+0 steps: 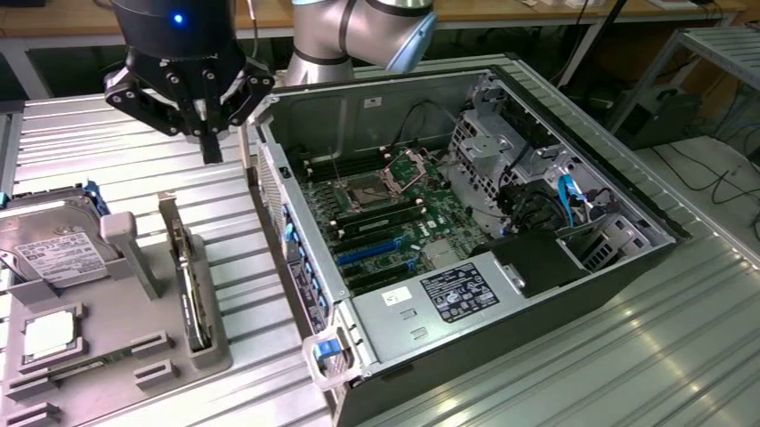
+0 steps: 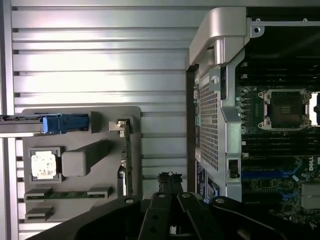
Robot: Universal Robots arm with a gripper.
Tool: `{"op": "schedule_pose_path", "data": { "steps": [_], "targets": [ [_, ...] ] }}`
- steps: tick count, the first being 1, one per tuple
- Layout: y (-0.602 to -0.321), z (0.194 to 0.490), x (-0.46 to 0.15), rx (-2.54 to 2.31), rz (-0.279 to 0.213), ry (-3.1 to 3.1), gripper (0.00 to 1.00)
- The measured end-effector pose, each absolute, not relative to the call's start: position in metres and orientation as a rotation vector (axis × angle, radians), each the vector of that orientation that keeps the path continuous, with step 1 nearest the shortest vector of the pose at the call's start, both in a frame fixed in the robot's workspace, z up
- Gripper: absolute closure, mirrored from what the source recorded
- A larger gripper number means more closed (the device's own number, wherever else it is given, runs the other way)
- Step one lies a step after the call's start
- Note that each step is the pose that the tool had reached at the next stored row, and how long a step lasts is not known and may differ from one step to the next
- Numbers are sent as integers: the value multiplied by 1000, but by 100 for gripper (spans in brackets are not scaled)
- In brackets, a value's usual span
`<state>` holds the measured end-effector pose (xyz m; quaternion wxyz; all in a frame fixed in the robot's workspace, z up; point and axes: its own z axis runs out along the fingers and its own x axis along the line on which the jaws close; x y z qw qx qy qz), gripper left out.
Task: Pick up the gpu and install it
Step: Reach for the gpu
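The gpu (image 1: pixel 191 286) stands on edge in a slot of the grey holder tray (image 1: pixel 142 338), its silver end bracket toward the far side. In the wrist view the gpu (image 2: pixel 128 160) appears as a thin dark strip seen edge-on. My gripper (image 1: pixel 212 151) hangs above the ribbed table, between the tray and the computer case's near wall. Its fingers are shut together with nothing between them. In the wrist view the gripper (image 2: pixel 170 181) sits between the tray and the case.
The open computer case (image 1: pixel 356 93) lies at the exterior view's right, motherboard (image 1: pixel 380 213) and blue slots exposed. The tray also holds a hard drive (image 1: pixel 48 245), a square processor chip (image 1: pixel 50 334) and a memory stick (image 2: pixel 67 194).
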<state>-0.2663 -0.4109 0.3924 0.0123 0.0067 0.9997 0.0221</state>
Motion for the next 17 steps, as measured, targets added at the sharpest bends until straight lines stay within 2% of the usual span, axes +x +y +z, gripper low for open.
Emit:
{"op": "schedule_pose_path", "data": {
  "steps": [17],
  "targets": [
    [-425, 392, -290, 21, 69, 3116, 89]
  ]
}}
